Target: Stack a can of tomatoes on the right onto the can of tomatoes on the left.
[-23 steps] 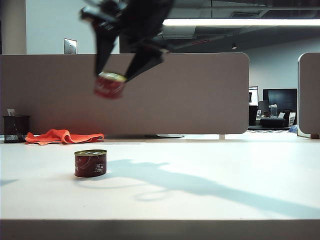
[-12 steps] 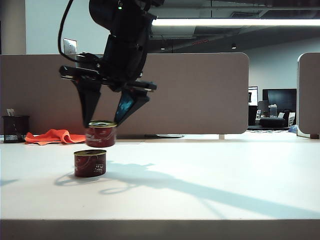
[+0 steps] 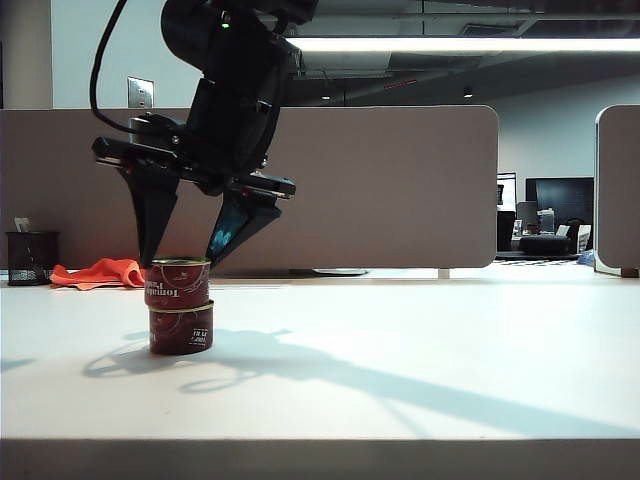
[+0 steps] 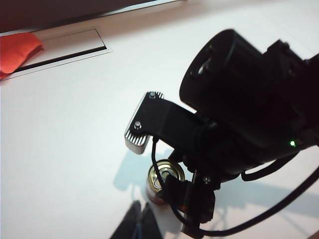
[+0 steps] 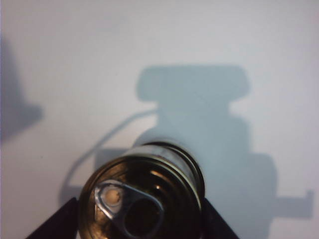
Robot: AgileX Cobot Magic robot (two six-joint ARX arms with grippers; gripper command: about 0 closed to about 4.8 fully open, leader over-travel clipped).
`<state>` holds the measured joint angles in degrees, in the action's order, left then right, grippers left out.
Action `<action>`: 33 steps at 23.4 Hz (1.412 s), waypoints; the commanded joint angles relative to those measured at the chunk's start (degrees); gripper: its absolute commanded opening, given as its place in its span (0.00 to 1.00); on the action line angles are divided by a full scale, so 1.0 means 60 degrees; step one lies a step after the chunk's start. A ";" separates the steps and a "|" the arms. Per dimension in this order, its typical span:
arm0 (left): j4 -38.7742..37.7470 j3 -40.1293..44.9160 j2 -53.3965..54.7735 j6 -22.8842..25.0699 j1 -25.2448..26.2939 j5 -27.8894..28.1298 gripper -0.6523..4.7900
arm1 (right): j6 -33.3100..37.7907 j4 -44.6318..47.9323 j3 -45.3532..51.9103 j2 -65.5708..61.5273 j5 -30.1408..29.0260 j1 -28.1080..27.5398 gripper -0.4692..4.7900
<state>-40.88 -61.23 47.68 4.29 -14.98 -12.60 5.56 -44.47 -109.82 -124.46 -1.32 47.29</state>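
Two red cans of tomatoes stand stacked on the white table [image 3: 420, 350]. The upper can [image 3: 178, 283] rests on the lower can [image 3: 182, 328], set slightly off to the left. My right gripper [image 3: 182, 262] has reached across to the left side and is shut on the upper can, one finger on each side. The right wrist view looks down on that can's pull-tab lid [image 5: 142, 199] between the right gripper's [image 5: 137, 221] fingers, with the lower can's rim [image 5: 187, 153] peeking out behind. My left gripper [image 4: 141, 221] hovers shut, apart from the stack [image 4: 164, 181].
An orange cloth [image 3: 110, 272] and a black mesh pen holder [image 3: 30, 258] lie at the back left, before the grey partition [image 3: 380, 180]. A cable slot [image 4: 65, 47] runs along the table's far edge. The right arm [image 4: 239, 114] fills much of the left wrist view.
My right gripper has come down and to the left with its can, from high above the table onto the can that stood alone. The left arm has stayed still.
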 commanded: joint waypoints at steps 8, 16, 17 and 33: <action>0.0124 -0.0029 -0.0018 0.0036 -0.0004 -0.0015 0.11 | 0.0029 0.0291 -0.0313 0.0372 0.0062 -0.0080 0.81; 0.0288 -0.0029 -0.0022 0.0040 -0.0004 -0.0011 0.11 | -0.0011 -0.0047 -0.1035 0.2025 0.1147 -0.0885 0.58; 0.0306 -0.0029 -0.0022 0.0040 -0.0004 -0.0011 0.11 | -0.0011 -0.0189 -0.1035 0.2284 0.1253 -0.1013 0.45; 0.0029 0.0914 -0.2783 -0.0120 -0.0372 0.1024 0.11 | -0.0495 -0.0025 0.4554 1.1096 0.2255 -0.2601 0.07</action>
<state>-39.42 -56.38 33.21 4.19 -17.17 -5.82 2.70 -45.74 -85.67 -61.71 11.90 31.59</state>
